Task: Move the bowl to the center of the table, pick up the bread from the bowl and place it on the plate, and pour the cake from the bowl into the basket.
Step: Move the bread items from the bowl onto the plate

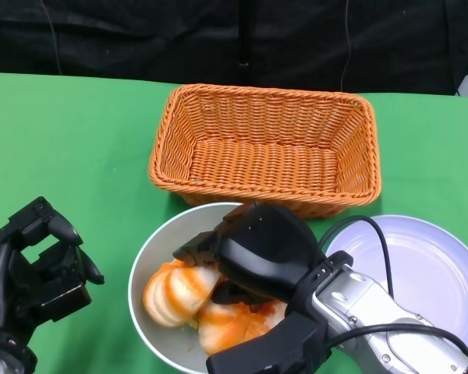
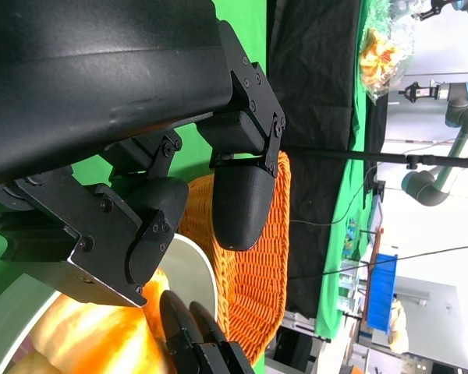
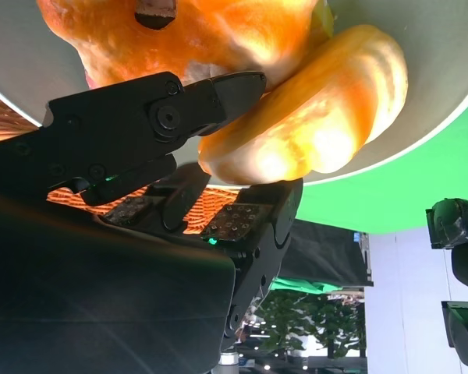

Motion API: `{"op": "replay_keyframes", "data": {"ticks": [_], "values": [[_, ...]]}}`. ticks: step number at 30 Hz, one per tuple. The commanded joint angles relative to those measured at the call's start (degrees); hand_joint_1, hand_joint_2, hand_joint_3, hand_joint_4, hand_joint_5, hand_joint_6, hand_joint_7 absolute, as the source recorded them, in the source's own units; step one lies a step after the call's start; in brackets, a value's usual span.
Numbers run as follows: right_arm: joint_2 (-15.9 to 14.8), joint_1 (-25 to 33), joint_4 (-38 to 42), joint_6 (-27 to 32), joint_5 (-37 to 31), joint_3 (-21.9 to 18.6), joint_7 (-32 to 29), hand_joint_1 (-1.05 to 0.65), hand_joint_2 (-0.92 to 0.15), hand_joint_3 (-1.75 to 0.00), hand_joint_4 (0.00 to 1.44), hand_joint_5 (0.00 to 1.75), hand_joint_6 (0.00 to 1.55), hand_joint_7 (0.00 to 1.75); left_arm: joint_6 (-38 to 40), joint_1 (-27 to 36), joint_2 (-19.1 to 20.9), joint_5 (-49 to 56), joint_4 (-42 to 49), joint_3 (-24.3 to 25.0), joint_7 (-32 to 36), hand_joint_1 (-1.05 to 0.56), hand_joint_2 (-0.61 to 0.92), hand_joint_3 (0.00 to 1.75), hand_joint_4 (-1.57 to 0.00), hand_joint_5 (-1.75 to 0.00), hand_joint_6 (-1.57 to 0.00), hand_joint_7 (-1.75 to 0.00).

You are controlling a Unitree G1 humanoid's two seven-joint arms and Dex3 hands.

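The bowl (image 1: pixel 152 257) sits at 6 o'clock on the table (image 1: pixel 70 132), touching the basket (image 1: pixel 267 144) at 12, with the plate (image 1: pixel 429 269) at 4. The right hand (image 1: pixel 246 253) reaches into it, fingers (image 3: pixel 218 93) parted against the bread (image 1: pixel 175 292); I cannot tell whether it grips yet. The left hand (image 1: pixel 35 265) hangs at 8, fingers closed, holding nothing. Risk: the rounded bread may slip from a shallow pinch, or the fingers may drag the second orange piece (image 1: pixel 230 327) out too.
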Motion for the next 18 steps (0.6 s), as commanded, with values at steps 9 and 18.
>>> {"op": "replay_keyframes", "data": {"ticks": [9, 18], "values": [[-0.5, -3.2, 5.9, -4.4, 0.4, -0.2, -7.4, -0.23, -0.80, 0.00, 0.91, 1.34, 1.23, 0.04, 0.8, 0.7, 0.3, 0.0, -1.3, 0.3, 0.9, 0.12, 0.53, 1.42, -0.88, -1.75, -0.72, -1.74], [-0.9, -3.7, 4.9, -4.3, 0.3, 0.0, -4.2, -0.21, -0.80, 0.00, 0.87, 1.58, 1.24, 0.02, -0.6, 0.7, 0.6, -0.2, -0.2, 0.4, -0.7, 0.12, 0.54, 1.38, -0.87, -1.75, -0.71, -1.74]]}}
